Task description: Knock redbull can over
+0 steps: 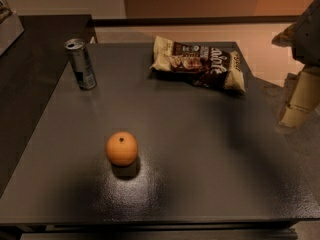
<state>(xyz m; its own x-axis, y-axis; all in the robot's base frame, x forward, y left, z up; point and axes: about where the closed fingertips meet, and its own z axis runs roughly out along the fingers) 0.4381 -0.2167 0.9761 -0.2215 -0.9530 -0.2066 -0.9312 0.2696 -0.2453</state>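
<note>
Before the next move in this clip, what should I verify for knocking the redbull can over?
1. Is the redbull can upright, at the far left corner of the table: ok.
2. Is the claw near the can: not ok, it is beyond the table's right edge.
3. Is the straight path from claw to can free: not ok, the chip bag lies between.
4. Is the orange apart from the can: ok.

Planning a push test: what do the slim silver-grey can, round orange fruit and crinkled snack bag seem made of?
Slim silver-grey redbull can: thin metal, probably aluminium; shiny top rim. Round orange fruit: matte skin, dark stem spot; real or plastic unclear. Cream-and-brown snack bag: glossy creased film, likely plastic. The gripper sits far right, apart from all three.
</note>
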